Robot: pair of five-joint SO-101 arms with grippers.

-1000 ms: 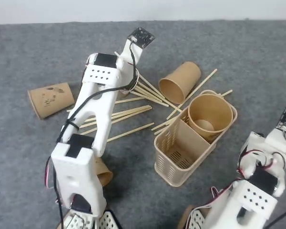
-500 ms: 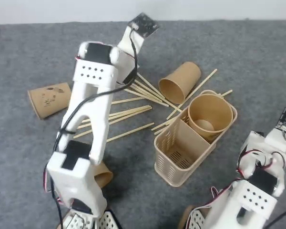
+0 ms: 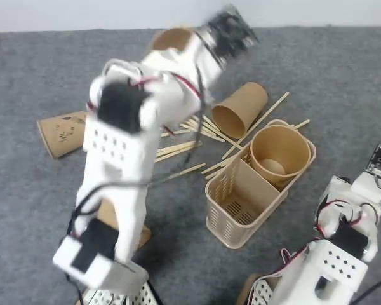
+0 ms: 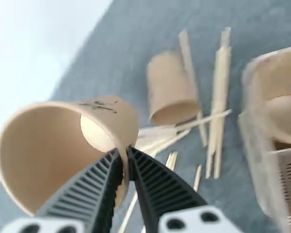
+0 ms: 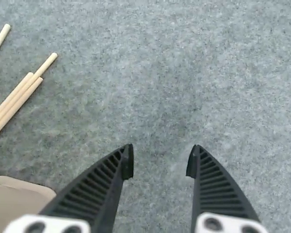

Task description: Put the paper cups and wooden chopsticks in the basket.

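Left gripper (image 4: 122, 154): clamping the paper cup (image 4: 43, 145) by its rim wall.
Risk: cup possibly slipping or buckling short of the basket (image 3: 225, 190).
Right gripper (image 5: 160, 162): standing apart.

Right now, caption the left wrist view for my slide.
Left claw pinches the rim of a paper cup above scattered wooden chopsticks, a lying cup and the basket.
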